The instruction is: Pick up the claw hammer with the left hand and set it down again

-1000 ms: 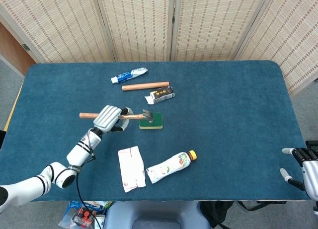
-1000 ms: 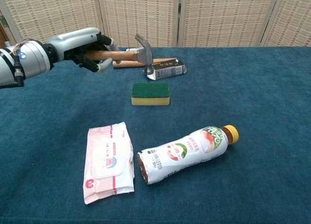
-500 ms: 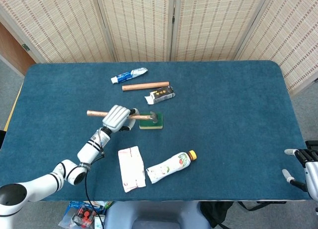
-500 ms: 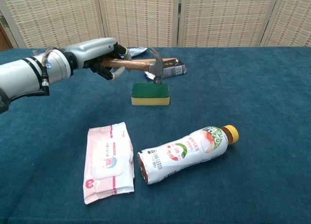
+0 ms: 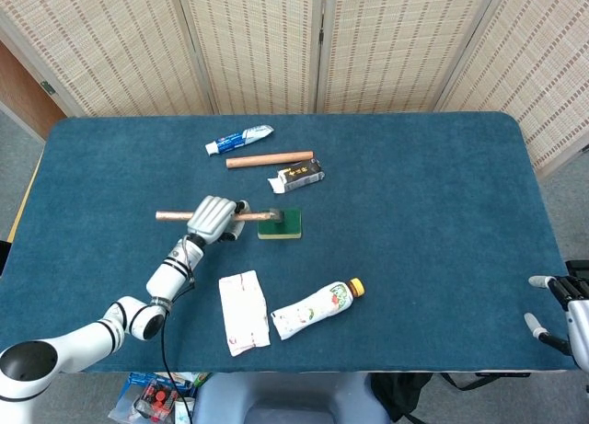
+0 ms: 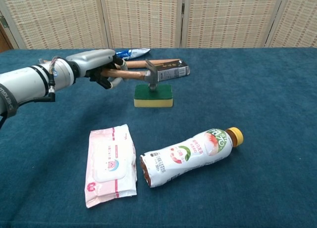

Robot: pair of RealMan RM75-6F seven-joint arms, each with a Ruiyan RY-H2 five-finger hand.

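Observation:
My left hand (image 5: 211,219) (image 6: 101,70) grips the claw hammer (image 5: 254,216) (image 6: 141,75) by its wooden handle. The handle lies about level, its free end pointing left in the head view. The steel head (image 6: 153,75) hangs low over the left part of the green sponge (image 5: 286,223) (image 6: 154,95); whether it touches the sponge I cannot tell. My right hand (image 5: 563,311) shows only in the head view, at the table's right front corner, fingers apart and holding nothing.
A wooden dowel (image 5: 270,159), a toothpaste tube (image 5: 238,141) and a small dark carton (image 5: 298,176) (image 6: 172,70) lie behind the sponge. In front lie a pink wipes pack (image 5: 244,312) (image 6: 110,164) and a drink bottle (image 5: 316,309) (image 6: 187,150) on its side.
My left hand has carried the hammer right and down, from high over the table to just above the sponge. The right hand has stayed put.

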